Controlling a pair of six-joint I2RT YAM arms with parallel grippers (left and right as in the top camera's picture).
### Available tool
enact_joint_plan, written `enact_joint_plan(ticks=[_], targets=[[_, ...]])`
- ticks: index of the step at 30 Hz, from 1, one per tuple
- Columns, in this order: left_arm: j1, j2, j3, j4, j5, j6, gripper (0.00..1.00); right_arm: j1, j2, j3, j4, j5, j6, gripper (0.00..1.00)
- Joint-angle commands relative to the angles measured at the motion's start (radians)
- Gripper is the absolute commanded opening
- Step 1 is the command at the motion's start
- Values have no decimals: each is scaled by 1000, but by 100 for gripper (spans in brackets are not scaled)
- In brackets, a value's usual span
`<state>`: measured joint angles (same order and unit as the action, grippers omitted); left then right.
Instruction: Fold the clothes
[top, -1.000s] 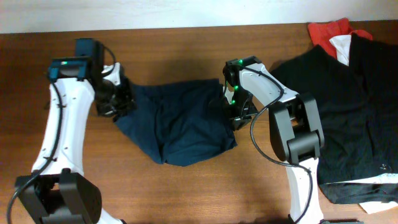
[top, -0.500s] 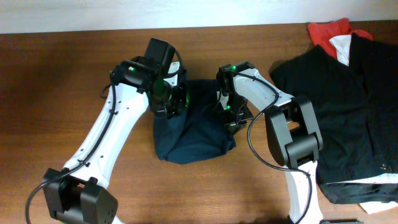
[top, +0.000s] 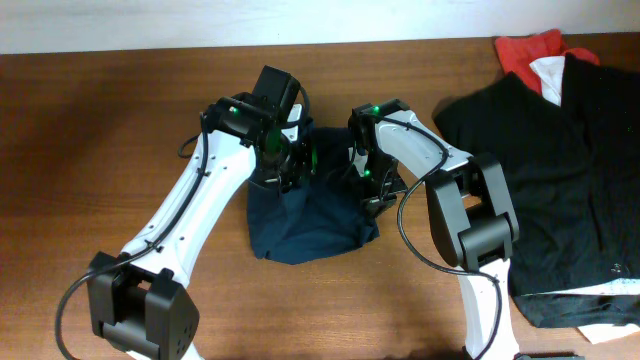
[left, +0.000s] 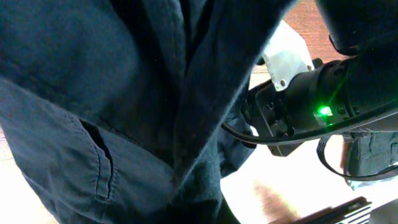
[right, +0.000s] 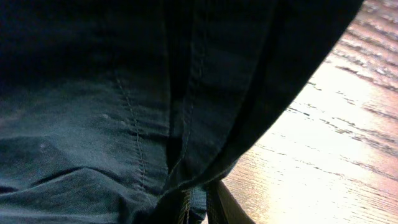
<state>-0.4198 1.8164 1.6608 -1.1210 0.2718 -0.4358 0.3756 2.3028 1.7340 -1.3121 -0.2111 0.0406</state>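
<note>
Overhead, left arm (top: 190, 212) has folded shorts (top: 315, 225) rightward.

Matt navy cloth shorts (top: 310, 215) lie on a glossy, grained wooden table (top: 100, 120).

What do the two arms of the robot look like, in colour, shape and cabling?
Both arms have white, rounded links joined by bulky black joint housings. A thin black cable runs along the left arm and another loops beside the right arm. Small green lights glow near each wrist. The left wrist also carries a black box-shaped camera housing. No printed markings can be made out.
</note>
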Motion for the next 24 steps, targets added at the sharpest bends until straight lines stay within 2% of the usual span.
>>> enact_joint_plan(ticks=[1, 17, 24], targets=[[-6, 2, 16, 2, 1, -13, 0, 10, 30, -29, 7, -6, -7, 15], [-6, 2, 16, 3, 1, -13, 1, 10, 30, -29, 7, -6, -7, 15], [-6, 2, 16, 3, 1, -13, 0, 2, 26, -28, 0, -5, -6, 9]])
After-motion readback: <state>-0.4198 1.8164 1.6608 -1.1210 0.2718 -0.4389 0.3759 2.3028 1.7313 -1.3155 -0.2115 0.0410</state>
